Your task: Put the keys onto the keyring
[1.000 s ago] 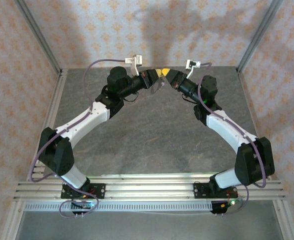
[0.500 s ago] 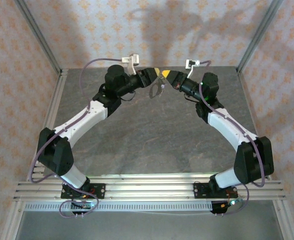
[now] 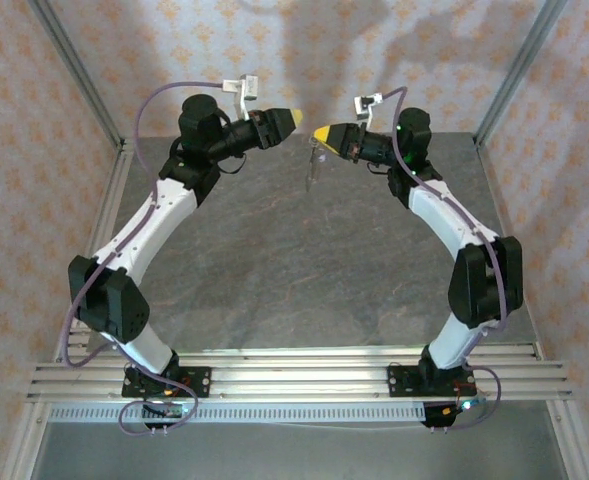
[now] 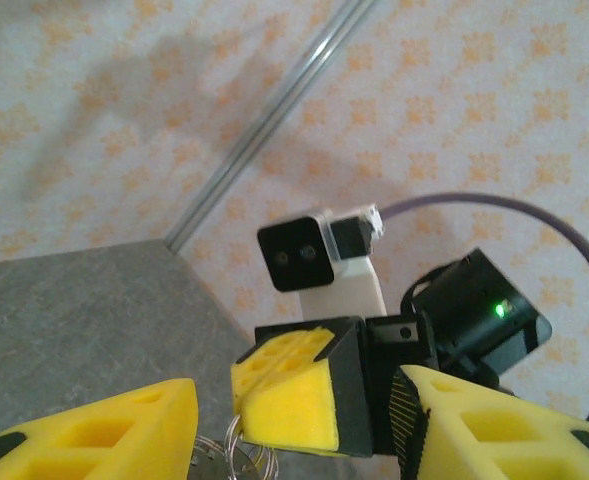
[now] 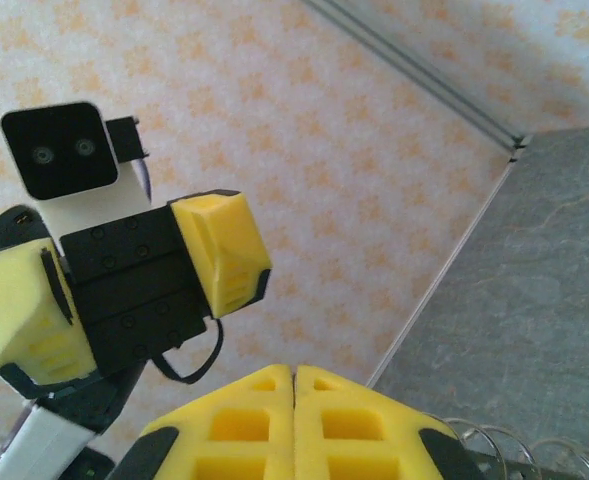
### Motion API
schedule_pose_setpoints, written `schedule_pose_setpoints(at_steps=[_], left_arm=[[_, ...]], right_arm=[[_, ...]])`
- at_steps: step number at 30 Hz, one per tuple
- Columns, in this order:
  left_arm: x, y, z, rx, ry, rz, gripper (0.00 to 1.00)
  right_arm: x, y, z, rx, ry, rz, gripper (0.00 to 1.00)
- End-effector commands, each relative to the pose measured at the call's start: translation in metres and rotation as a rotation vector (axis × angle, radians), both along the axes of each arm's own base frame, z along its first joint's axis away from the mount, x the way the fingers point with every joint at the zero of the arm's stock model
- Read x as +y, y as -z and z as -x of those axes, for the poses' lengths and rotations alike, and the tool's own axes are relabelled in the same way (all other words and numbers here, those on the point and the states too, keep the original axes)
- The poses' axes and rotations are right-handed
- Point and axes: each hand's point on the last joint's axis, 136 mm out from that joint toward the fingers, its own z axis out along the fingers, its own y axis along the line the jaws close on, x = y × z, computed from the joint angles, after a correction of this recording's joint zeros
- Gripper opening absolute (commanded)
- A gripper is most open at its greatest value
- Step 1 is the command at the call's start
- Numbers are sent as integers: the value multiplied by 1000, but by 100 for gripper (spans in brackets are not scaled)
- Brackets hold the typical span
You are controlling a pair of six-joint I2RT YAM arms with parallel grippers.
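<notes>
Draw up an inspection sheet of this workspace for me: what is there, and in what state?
Surface: grey stone-patterned table.
Job's things: keyring dangles from the right gripper, above the table; key too small to make out.
Clutter: nothing seen.
Grippers: left gripper open, holding nothing, facing the right gripper; right gripper shut on the keyring.
Cables: purple cables run along both arms.
Surroundings: patterned wallpaper, metal frame posts.
</notes>
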Motion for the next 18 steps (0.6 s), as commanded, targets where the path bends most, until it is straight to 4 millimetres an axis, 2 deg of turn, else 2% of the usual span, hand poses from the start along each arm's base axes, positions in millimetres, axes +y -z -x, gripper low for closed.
schedule_pose_setpoints(at_steps=[1,4,14,18], left_arm=[[-12,18,5,26,133,-45,54],[-15,26,4,42,164,-56,50],[-20,36,-2,60,179,-32,47],[-23,37,-2,62,193,-12,43]], right_arm=[[5,-17,10,-38,-103,-18,0],[5,-19,8,-34,-102,-30,0],[3,-18,7,-37,-76,-39,0],[3,-16,6,-35,-67,-41,0]])
